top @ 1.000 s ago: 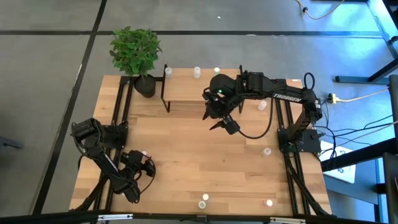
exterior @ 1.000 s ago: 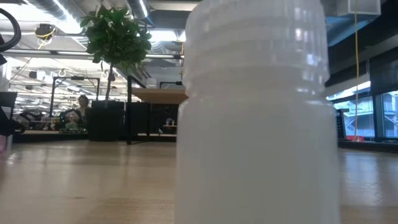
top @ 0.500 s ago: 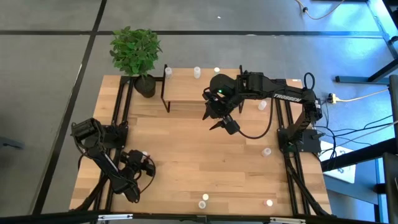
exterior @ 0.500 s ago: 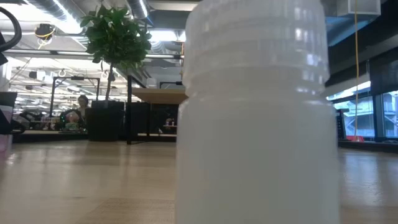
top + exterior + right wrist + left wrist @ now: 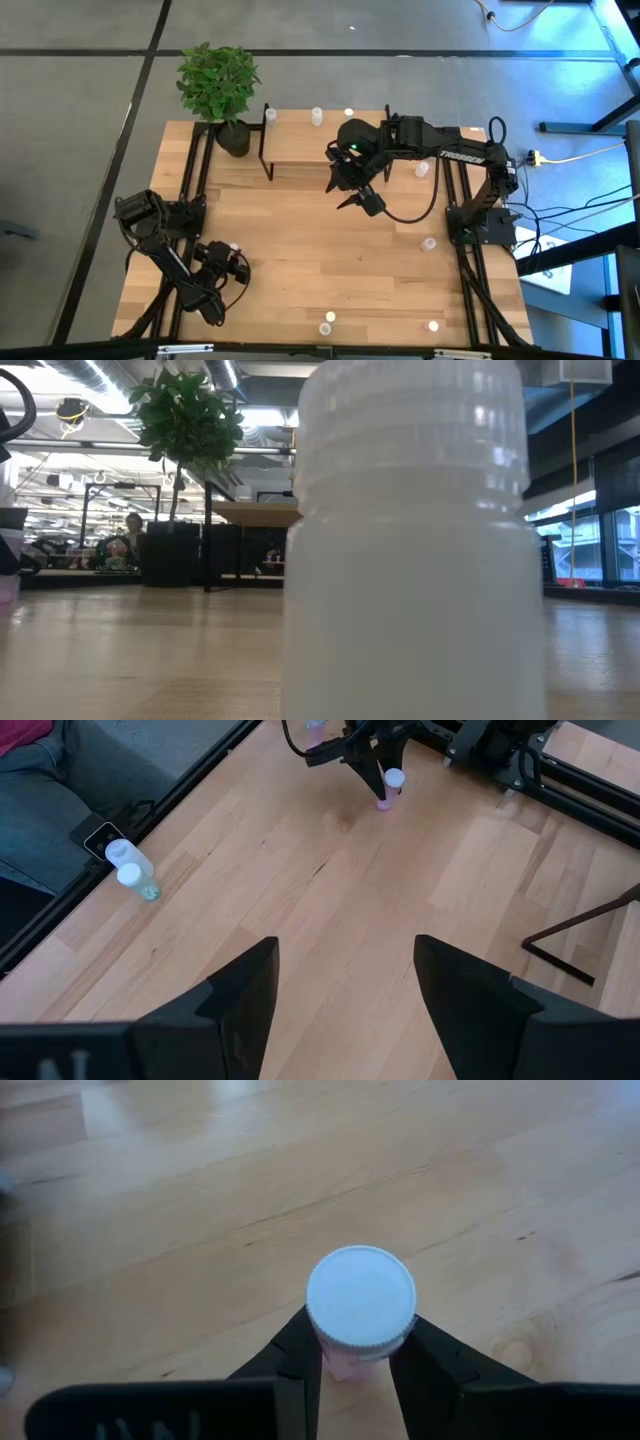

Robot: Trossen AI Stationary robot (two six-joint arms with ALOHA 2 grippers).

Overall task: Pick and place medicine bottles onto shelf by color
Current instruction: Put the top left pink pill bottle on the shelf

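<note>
Left gripper fingers drawn in since earlier, now clamped on pink bottle near the table's left edge, right gripper spread wide beside shelf.

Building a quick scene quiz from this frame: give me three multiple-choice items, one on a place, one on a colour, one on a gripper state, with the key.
1. Where is the left gripper?
A. over the shelf
B. low at the table's front-left part
C. beside the plant

2. What colour is the cap of the bottle between the left gripper's fingers?
A. white
B. green
C. yellow

3. How does the right gripper stand?
A. shut on a bottle
B. shut, empty
C. open, empty

Key:
1 B, the high view shows it at the front-left of the table, far from the shelf.
2 A, the left wrist view shows a white cap.
3 C, the right wrist view shows bare wood between its spread fingers.
</note>
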